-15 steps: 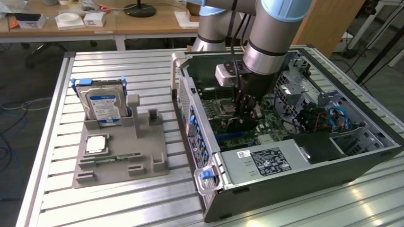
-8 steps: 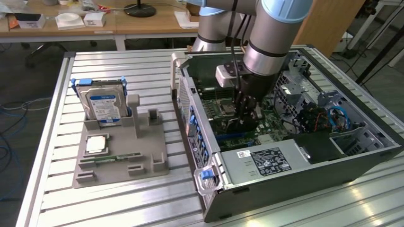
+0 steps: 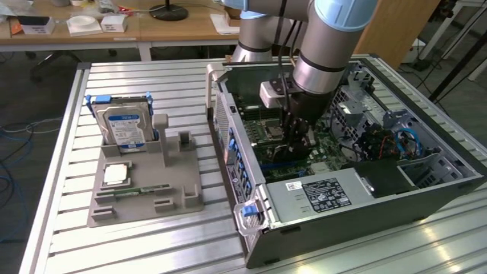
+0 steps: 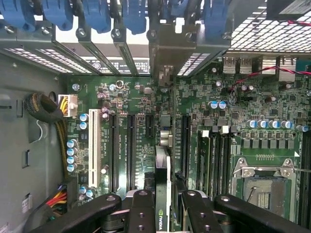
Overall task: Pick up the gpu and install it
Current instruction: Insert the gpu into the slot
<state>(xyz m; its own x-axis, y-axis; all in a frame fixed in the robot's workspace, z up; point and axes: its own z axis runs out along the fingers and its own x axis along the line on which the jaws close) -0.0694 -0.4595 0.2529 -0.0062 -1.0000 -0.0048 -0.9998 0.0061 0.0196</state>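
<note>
the table (image 3: 152, 240) is made of long metal slats. the big case (image 3: 365, 220) lies on its side on it, with the open side up. i think it lies that way so the arm (image 3: 335, 34) can reach straight down into it. the arm comes in from above and goes deep inside.

the grey tray (image 3: 171, 171) sits beside the case, on the exterior view's left. it has little walls that keep each part in its own spot. the drive (image 3: 125, 128) stands up in it, so it looks easy to grab from the top.

the green board (image 4: 272, 97) covers the floor of the case. the gripper (image 3: 293, 149) hangs low, close over it.

the gpu (image 4: 162, 184) is in the gripper, inside the case. the wrist view looks along its thin top edge. the fingers (image 4: 141, 213) pinch it, one on each flat side. held by the top like this, its bottom edge is free to go down.

the long black slots (image 4: 185, 145) run the same way as the gpu, and it sits over them. i cannot tell if it is pushed into one yet.
</note>
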